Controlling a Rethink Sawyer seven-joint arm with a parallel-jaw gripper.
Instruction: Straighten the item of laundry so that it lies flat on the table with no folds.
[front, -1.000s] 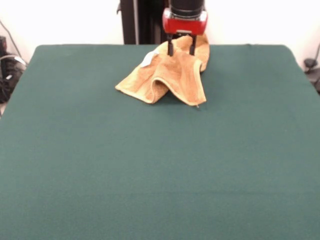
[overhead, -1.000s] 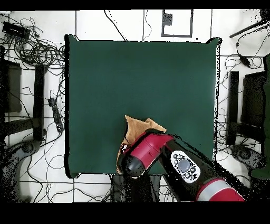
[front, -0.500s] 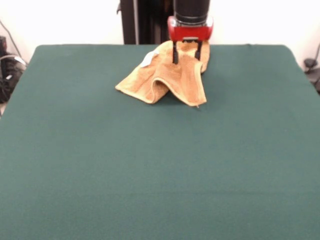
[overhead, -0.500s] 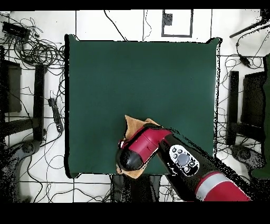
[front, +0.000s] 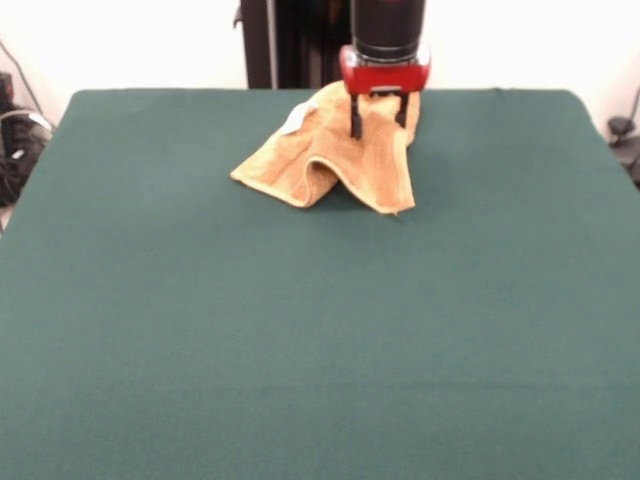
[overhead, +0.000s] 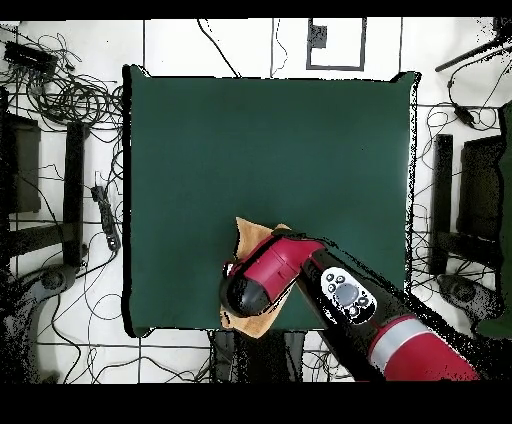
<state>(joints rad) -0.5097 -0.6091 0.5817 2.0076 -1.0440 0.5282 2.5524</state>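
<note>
- I see the gripper (front: 378, 120) has shifted toward 3 o'clock in the front view over the last second and dropped lower; its two dark fingers (front: 355, 119) stand apart, open, with nothing held, tips down against the hand towel (front: 335, 150).
- The hand towel lies bunched at the 12 o'clock edge of the green surface (front: 300, 350) in the front view, with a raised fold arching at its near side and a white tag (front: 292, 122) toward 10 o'clock of the heap. Its far part has sunk lower; the near side has barely moved.
- I judge this as the descent onto a grasp point at the towel's far 3 o'clock part; no straightening is done yet, the folds are all in place.
- The front view gives me the finger gap and the height of the hump; the overhead view cannot, since the red arm (overhead: 262, 280) covers most of the towel (overhead: 252, 238), leaving only a corner at 12 o'clock of the wrist and a scrap at 6 o'clock.
- The overhead view does show the towel sits at the surface's (overhead: 270, 150) 6 o'clock edge.
</note>
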